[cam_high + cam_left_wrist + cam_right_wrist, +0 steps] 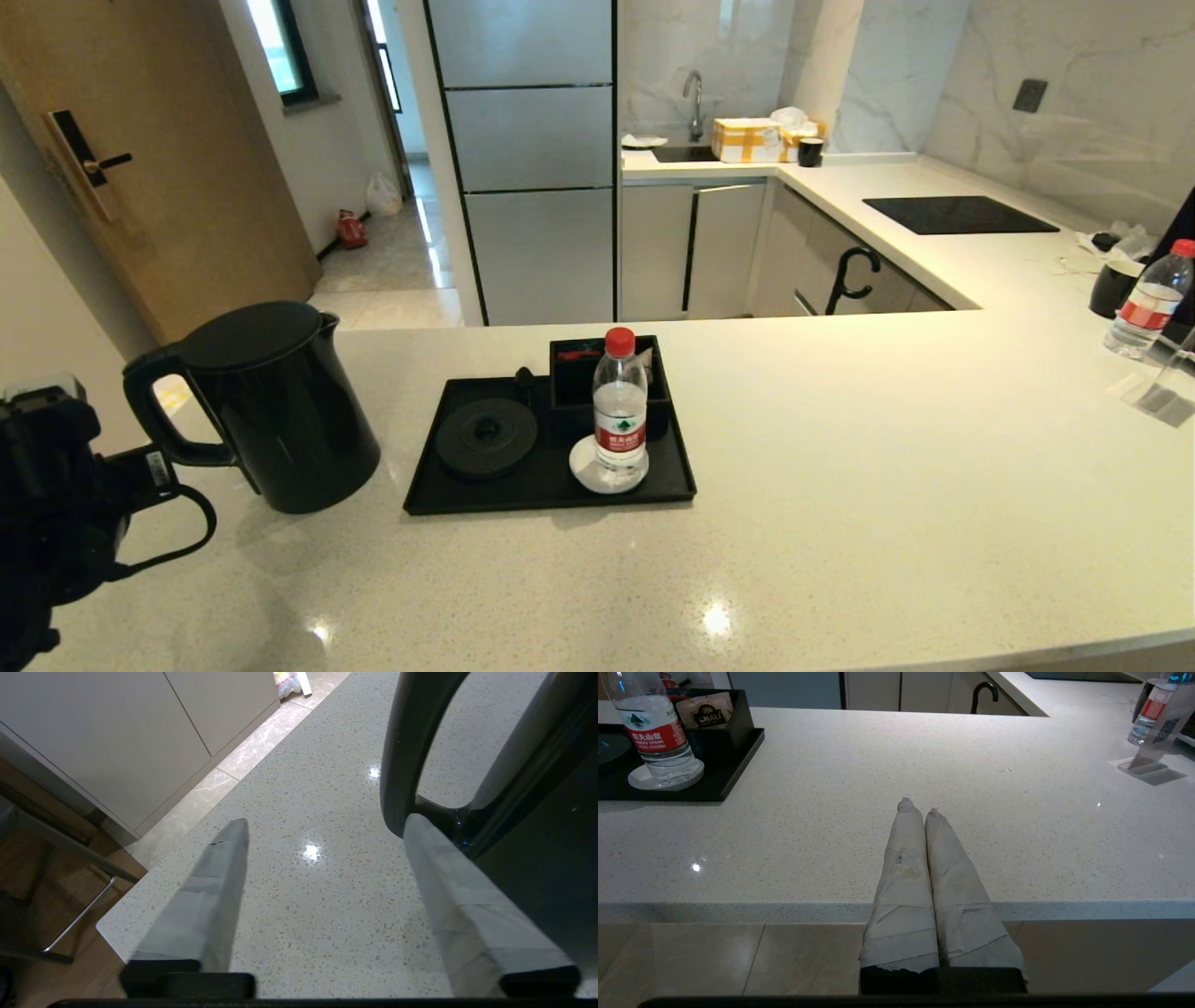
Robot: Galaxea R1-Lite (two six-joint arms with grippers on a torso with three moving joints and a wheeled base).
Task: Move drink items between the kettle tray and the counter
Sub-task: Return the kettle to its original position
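Kitchen cabinets and a hob backed the head view, where the pale speckled desk (pixel 840 448) carried the kettle tray (pixel 551 495). The water bottle (pixel 620 411) stood on the tray's white coaster (pixel 583 465), the kettle base (pixel 485 439) bare. The kettle (pixel 271 406) sat on the desk just left of the tray.

Left wrist view: the left gripper (pixel 322 828) stood open, one finger beside the kettle handle (pixel 402 756), holding nothing. Judged, the kettle was not yet grasped; closing on the handle comes next.

Right wrist view: the right gripper (pixel 917 807) was shut, empty, at the desk's edge.
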